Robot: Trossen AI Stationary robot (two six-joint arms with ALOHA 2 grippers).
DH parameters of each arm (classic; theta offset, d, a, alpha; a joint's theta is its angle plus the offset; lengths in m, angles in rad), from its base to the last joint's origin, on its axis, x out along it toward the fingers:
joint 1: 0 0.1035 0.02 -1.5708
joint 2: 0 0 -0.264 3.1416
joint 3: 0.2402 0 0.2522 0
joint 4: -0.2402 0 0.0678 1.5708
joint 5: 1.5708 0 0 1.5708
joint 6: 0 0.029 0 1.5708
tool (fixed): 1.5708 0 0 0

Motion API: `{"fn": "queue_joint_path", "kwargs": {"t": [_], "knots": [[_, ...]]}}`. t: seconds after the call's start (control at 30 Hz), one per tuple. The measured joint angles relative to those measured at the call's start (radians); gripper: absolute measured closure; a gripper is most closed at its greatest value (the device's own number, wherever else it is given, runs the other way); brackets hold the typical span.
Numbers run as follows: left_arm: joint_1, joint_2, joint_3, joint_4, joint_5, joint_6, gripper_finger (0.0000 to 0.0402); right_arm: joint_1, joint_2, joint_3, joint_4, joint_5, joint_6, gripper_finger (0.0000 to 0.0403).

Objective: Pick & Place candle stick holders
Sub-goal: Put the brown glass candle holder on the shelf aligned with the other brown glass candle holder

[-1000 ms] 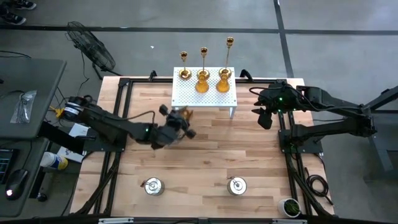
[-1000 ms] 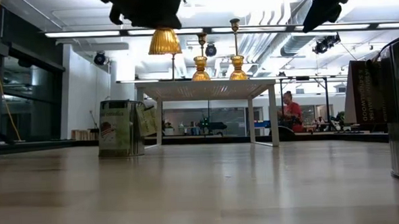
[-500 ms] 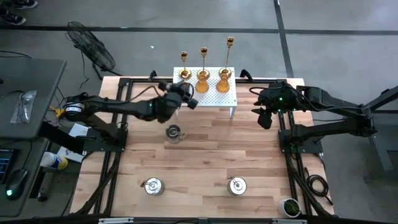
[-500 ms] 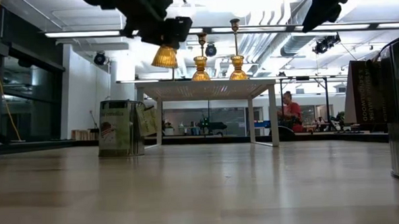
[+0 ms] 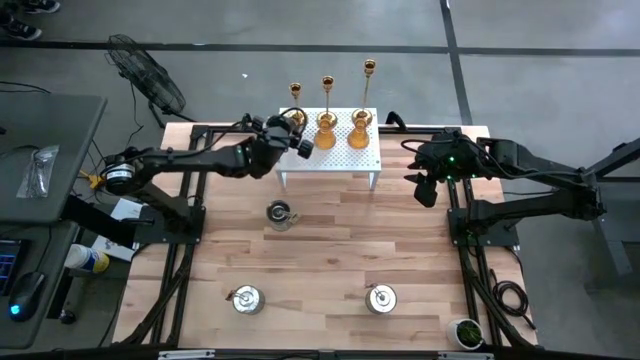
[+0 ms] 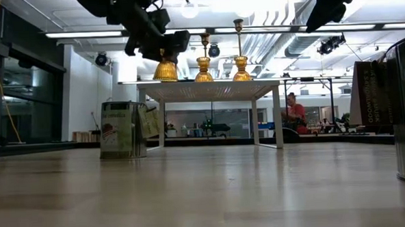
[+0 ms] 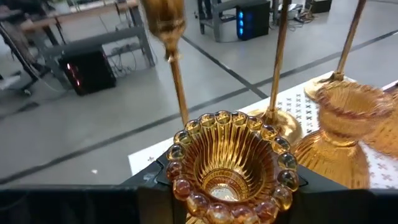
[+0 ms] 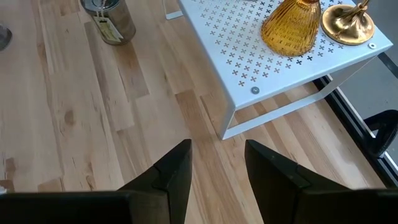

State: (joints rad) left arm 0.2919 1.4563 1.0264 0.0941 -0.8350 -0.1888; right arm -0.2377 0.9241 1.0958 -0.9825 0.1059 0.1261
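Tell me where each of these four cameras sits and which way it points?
High: overhead, looking down; both arms, rack.
Low: at tabletop height, level; left gripper lowering an amber cup.
Left wrist: on left arm, facing that cup and gold candlesticks.
Right wrist: on right arm, waiting beside rack; open right gripper.
All four share the rack.

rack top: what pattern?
White rack with small cross-shaped cutouts in rows; clearest in right wrist view.

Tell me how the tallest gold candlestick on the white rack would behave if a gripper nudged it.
The tallest gold candlestick probably tips easily: a long thin stem over a small round base. Its shiny metal looks slippery to pinch. It stands near the white rack's back edge, so a push could send it off.
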Motion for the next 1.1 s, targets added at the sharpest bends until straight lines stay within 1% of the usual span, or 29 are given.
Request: {"fn": "queue_joint_path", "kwargs": {"t": [0.07, 0.2, 0.37, 0.5, 0.73, 0.87, 1.1], "knots": [[0.006, 0.000, 0.000, 0.000, 0.019, -0.012, 0.0273, 0.000, 0.000, 0.000, 0.000, 0.000, 0.000, 0.0263], [0.006, 0.004, 0.000, -0.001, 0.020, -0.046, 0.0273, 0.000, 0.000, 0.000, 0.000, 0.000, 0.000, 0.0263], [0.003, 0.043, 0.000, 0.010, 0.055, -0.053, 0.0273, 0.000, 0.000, 0.000, 0.000, 0.000, 0.000, 0.0263], [0.002, 0.069, 0.000, 0.022, 0.032, -0.053, 0.0273, 0.000, 0.000, 0.000, 0.000, 0.000, 0.000, 0.0263], [0.003, 0.070, 0.000, 0.019, 0.035, -0.059, 0.0273, 0.000, 0.000, 0.000, -0.001, 0.000, 0.000, 0.0263], [0.008, 0.070, 0.000, 0.012, 0.033, -0.110, 0.0273, 0.000, 0.000, 0.000, 0.000, 0.000, 0.000, 0.0263], [0.024, 0.070, 0.000, 0.008, 0.033, -0.114, 0.0273, 0.000, 0.000, 0.000, -0.001, 0.000, 0.000, 0.0263]]}}
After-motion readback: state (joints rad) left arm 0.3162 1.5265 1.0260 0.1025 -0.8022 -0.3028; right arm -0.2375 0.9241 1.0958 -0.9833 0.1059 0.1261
